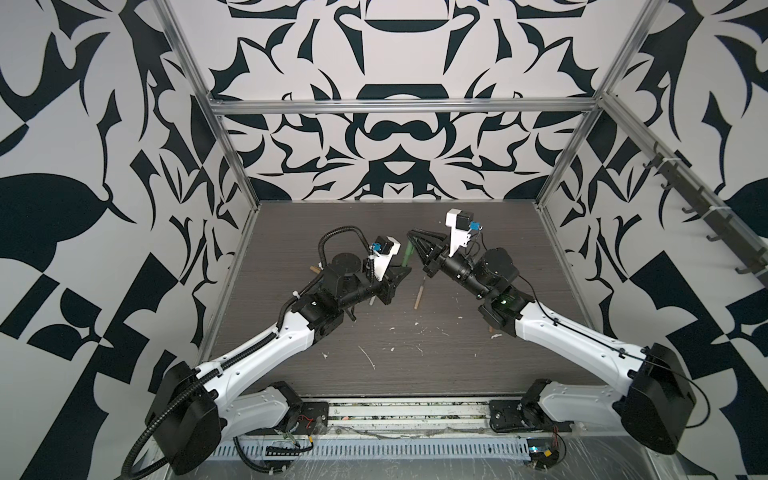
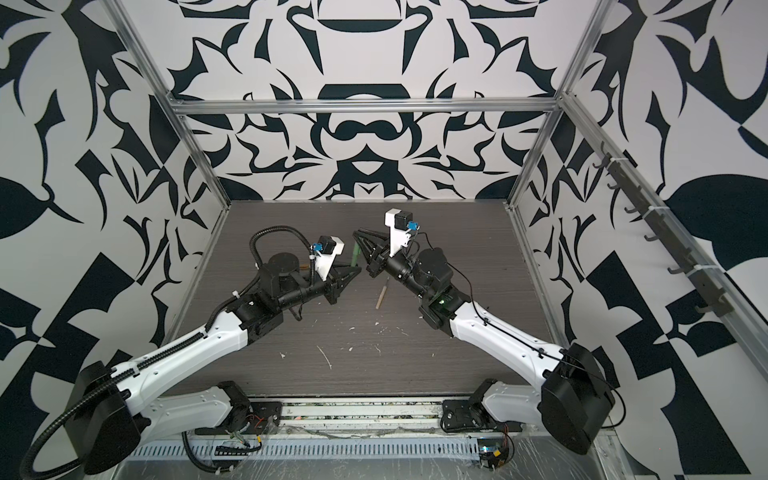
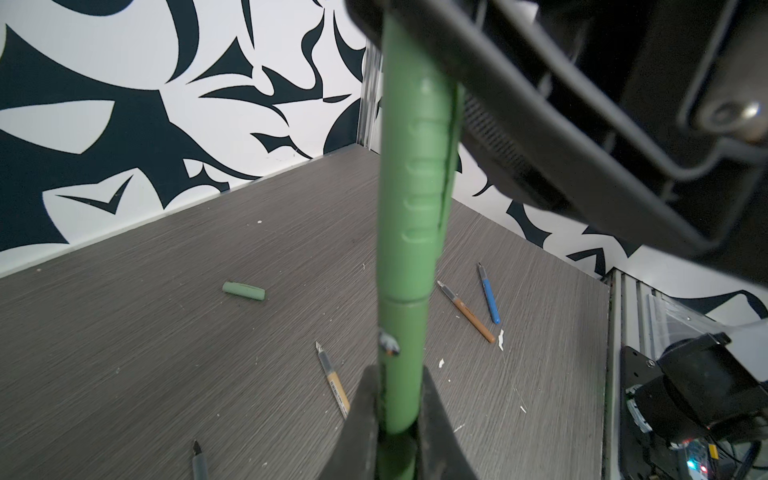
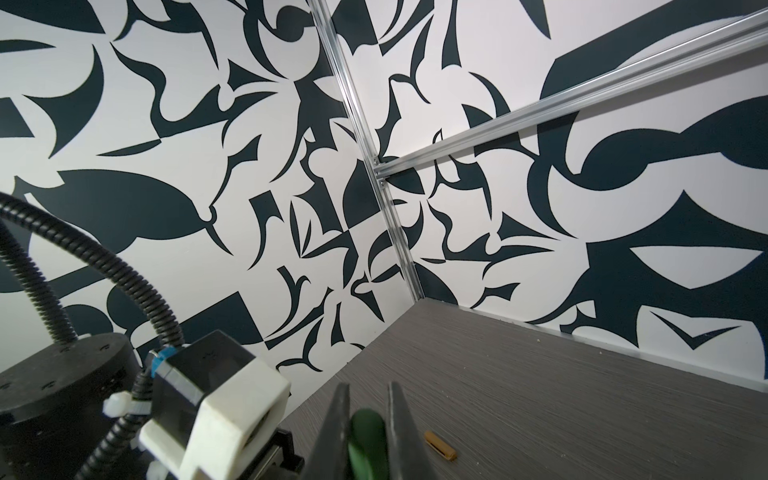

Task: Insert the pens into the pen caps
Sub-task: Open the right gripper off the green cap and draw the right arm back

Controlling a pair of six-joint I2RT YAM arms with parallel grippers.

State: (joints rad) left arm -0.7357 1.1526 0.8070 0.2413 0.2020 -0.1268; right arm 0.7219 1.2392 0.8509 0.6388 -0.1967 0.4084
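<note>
Two ends are being gripped for you: the left gripper (image 3: pixel 397 399) is clamping the light green pen (image 3: pixel 401 340) body, and the right gripper (image 4: pixel 368 399) is squeezing its green cap (image 3: pixel 415 187) above the table (image 3: pixel 166 353).

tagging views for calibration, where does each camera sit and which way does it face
Top views: high above the near edge of the table, facing down and back; both arms show, left gripper and right gripper holding the green pen.
Left wrist: on the left arm, facing the back-right corner; own fingers show.
Right wrist: on the right arm, facing the back-left corner; own fingers and left arm's camera show.
Shared: every view shows the green pen.
</note>
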